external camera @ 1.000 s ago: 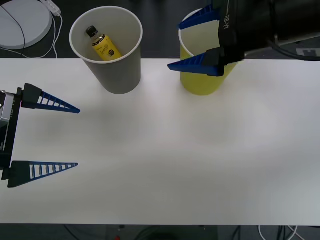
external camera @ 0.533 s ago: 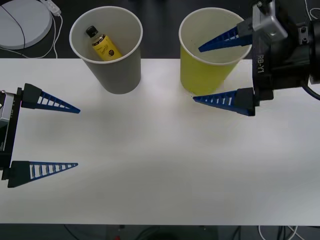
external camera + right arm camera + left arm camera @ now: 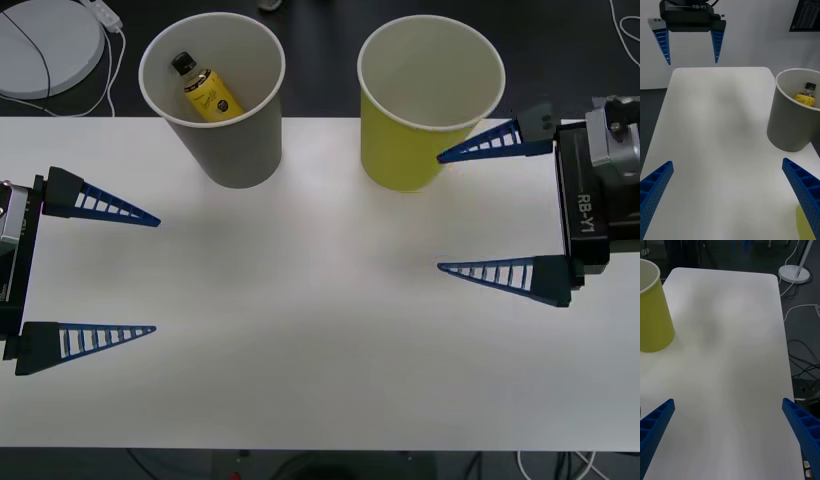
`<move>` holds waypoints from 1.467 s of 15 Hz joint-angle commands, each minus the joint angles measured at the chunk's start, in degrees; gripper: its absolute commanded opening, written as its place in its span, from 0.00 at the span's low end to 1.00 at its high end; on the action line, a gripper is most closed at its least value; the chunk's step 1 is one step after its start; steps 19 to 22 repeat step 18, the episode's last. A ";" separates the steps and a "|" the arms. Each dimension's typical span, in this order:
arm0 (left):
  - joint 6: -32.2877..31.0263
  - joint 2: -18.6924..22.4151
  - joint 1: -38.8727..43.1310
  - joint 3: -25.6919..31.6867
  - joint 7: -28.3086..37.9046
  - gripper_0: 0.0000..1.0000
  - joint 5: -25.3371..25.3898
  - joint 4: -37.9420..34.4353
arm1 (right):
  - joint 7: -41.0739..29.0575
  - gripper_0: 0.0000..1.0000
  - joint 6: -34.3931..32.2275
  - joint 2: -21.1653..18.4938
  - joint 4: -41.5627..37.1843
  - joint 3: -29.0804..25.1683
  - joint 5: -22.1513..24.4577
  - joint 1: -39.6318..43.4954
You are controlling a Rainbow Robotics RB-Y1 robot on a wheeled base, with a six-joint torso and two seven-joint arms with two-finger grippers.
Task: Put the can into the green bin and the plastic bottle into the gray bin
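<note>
Yellow plastic bottle (image 3: 208, 92) lies inside the gray bin (image 3: 225, 140), which stands beside the green bin (image 3: 410, 140). The right gripper (image 3: 440, 212), fingers spread and empty, hovers just beside the green bin, away from the gray bin. The left gripper (image 3: 155, 272) waits spread, near the gray bin.

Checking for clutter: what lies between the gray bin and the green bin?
Nothing: in the front view only bare white table shows between the gray bin and the green bin.
</note>
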 commanded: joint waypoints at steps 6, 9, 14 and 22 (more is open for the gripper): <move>0.00 0.00 0.00 0.00 0.00 1.00 0.00 0.00 | 10.40 1.00 -11.31 -0.01 3.93 -8.47 -7.78 11.85; 0.00 0.00 0.00 0.00 0.00 1.00 0.00 0.00 | 10.75 1.00 -11.40 -0.01 1.99 -12.25 -7.96 16.68; 0.00 0.00 0.00 0.00 0.00 1.00 0.00 0.00 | 10.93 1.00 -11.49 0.08 1.55 -14.01 -7.96 19.06; 0.00 0.00 0.00 0.00 0.00 1.00 0.00 0.00 | 11.02 1.00 -11.49 0.08 1.90 -14.01 -7.96 19.06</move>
